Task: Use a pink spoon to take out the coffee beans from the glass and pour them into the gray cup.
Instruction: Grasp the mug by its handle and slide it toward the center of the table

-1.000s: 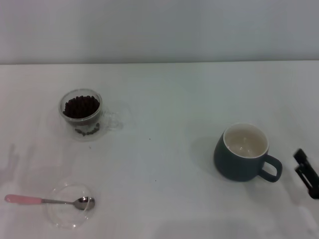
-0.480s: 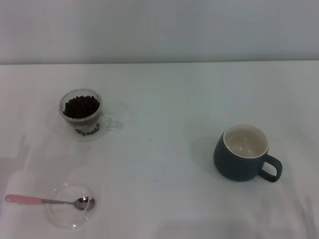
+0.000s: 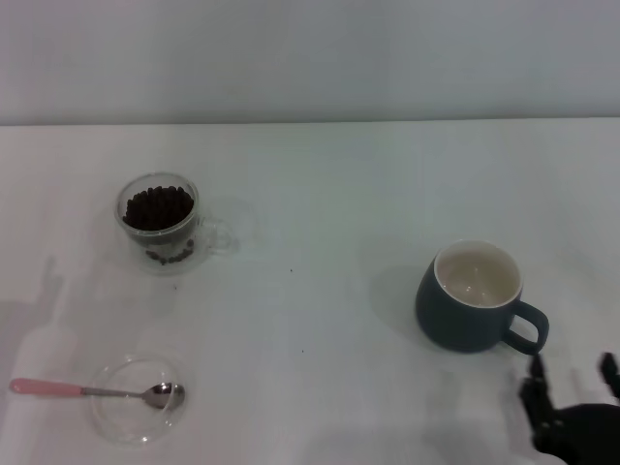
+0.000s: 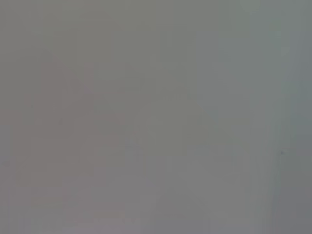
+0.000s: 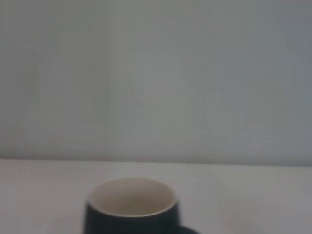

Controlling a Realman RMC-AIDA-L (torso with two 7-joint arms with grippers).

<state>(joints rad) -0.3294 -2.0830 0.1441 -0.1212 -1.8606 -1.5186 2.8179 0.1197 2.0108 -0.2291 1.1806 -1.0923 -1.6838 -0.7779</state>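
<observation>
The glass (image 3: 163,223) stands at the back left with a heap of coffee beans (image 3: 158,205) in it. The pink spoon (image 3: 92,390) lies at the front left, its metal bowl resting in a flat clear dish (image 3: 121,421) and its pink handle pointing left. The gray cup (image 3: 473,298) stands at the right, empty, handle to the right; it also shows in the right wrist view (image 5: 131,207). My right gripper (image 3: 572,380) is at the front right, just in front of the cup's handle, fingers apart and empty. My left gripper is out of view.
The white table (image 3: 320,194) runs back to a pale wall. The left wrist view shows only a plain grey surface. A faint shadow lies on the table at the left edge (image 3: 39,310).
My right gripper left the right edge, went out of view, and now shows at the front right below the cup's handle. The shadow at the left has shifted. Objects have not moved.
</observation>
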